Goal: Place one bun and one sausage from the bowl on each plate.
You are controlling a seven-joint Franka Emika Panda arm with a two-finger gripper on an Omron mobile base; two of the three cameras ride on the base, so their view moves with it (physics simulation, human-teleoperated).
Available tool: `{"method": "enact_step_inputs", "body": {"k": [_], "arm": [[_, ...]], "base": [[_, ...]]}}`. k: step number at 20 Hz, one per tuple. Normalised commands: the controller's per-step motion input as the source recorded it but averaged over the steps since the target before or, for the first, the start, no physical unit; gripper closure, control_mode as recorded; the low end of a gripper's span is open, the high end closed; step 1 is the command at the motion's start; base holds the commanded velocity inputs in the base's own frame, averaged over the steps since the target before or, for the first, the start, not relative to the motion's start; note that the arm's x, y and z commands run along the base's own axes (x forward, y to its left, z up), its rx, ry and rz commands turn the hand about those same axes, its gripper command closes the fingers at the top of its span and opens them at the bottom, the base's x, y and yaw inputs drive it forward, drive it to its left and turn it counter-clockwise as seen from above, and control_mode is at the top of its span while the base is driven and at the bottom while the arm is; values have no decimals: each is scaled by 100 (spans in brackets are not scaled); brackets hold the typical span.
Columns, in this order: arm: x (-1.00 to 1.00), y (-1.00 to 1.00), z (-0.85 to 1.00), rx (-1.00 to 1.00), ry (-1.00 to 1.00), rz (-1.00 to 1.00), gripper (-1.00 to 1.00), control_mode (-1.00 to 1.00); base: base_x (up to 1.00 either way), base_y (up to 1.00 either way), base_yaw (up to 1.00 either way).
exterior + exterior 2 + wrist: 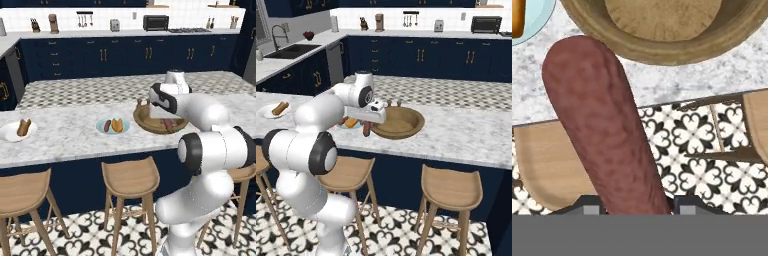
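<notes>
Gripper: the gripper (631,210) is clamped on a sausage (602,120), with one dark fingertip on each side of its lower end; it hangs over the near edge of the tabletop (65,137), just beside the bowl (401,122).
Held sausage: reddish brown and long, it sticks out past the gripper, above the marble edge and the wooden stools (547,165) below.
Bowl: a wide brown wooden bowl sits near the front edge of the tabletop, right of the teal plate (112,125).
Teal plate: near the middle of the tabletop, just left of the bowl, it carries 1 bun (117,125) and 1 sausage (107,126) side by side.
White plate: the white plate (7,133) lies well apart towards the left end of the tabletop, with 1 bun (23,127) on it.
</notes>
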Motion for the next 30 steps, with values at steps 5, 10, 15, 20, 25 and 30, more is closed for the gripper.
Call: {"method": "enact_step_inputs", "body": {"k": [5, 10, 15, 20, 25, 30], "arm": [[0, 0, 0, 0, 0, 0, 100, 100], [0, 0, 0, 0, 0, 0, 100, 100], [0, 0, 0, 0, 0, 0, 100, 100], [0, 0, 0, 0, 0, 0, 100, 100], [0, 0, 0, 0, 0, 0, 100, 100], [0, 0, 0, 0, 0, 0, 100, 100]], "base": [[-28, 100, 0], [2, 100, 0], [35, 100, 0], [40, 100, -3], [33, 49, -1], [47, 34, -1]]}}
